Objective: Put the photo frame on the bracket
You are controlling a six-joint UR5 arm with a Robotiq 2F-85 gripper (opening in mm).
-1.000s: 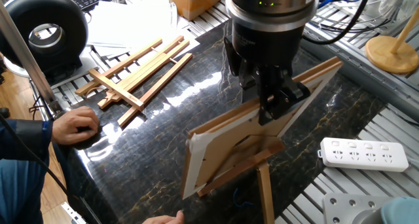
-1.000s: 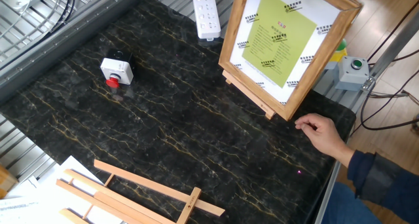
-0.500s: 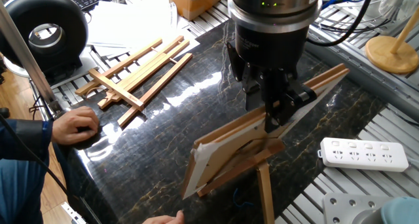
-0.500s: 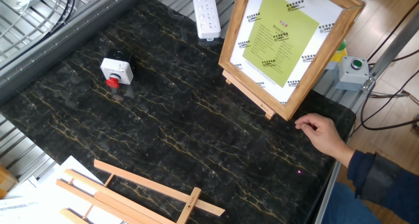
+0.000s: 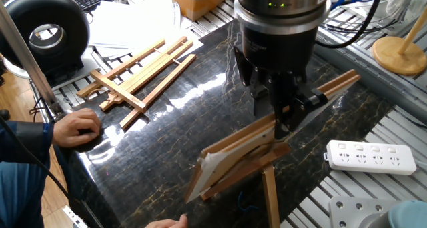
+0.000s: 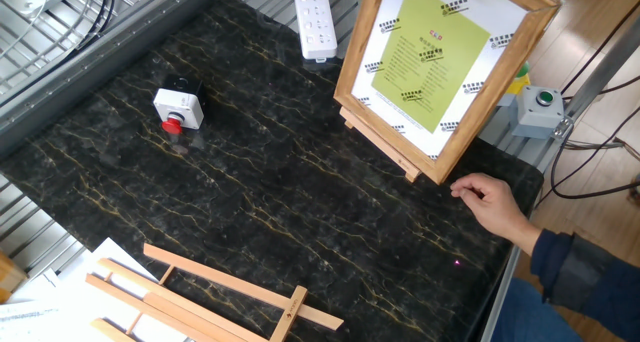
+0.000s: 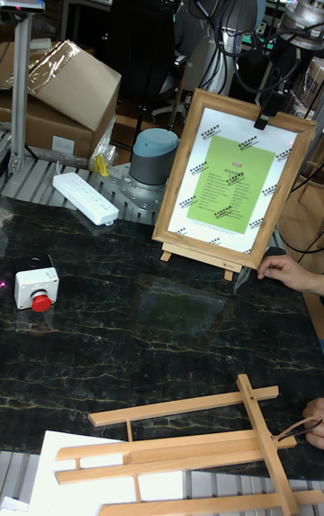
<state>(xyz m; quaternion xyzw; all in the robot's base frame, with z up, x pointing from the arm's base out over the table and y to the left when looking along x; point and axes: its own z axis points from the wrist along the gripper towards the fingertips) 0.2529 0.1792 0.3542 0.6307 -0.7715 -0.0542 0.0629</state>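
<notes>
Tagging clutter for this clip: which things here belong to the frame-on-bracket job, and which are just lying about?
In the job:
photo frame
bracket, under the frame's bottom edge
gripper, closed on the frame's top edge

Lying about:
large slatted easel
power strip
red-button box
cardboard box

The photo frame (image 7: pixel 232 183) is a large light-wood rectangle holding a white sheet with a green printed page at its middle and small dark marks around its border. It stands nearly upright in portrait, leaning back, its face toward the tall fixed view. Its lower edge sits on the bracket (image 7: pixel 194 258), whose two small wooden blocks poke out under the frame on the dark marbled tabletop (image 7: pixel 117 327). Seen from behind in one fixed view, the frame (image 5: pixel 233 148) shows a white border and brown backing, and the bracket's (image 5: pixel 269 191) long leg runs back along the tabletop behind it.
</notes>
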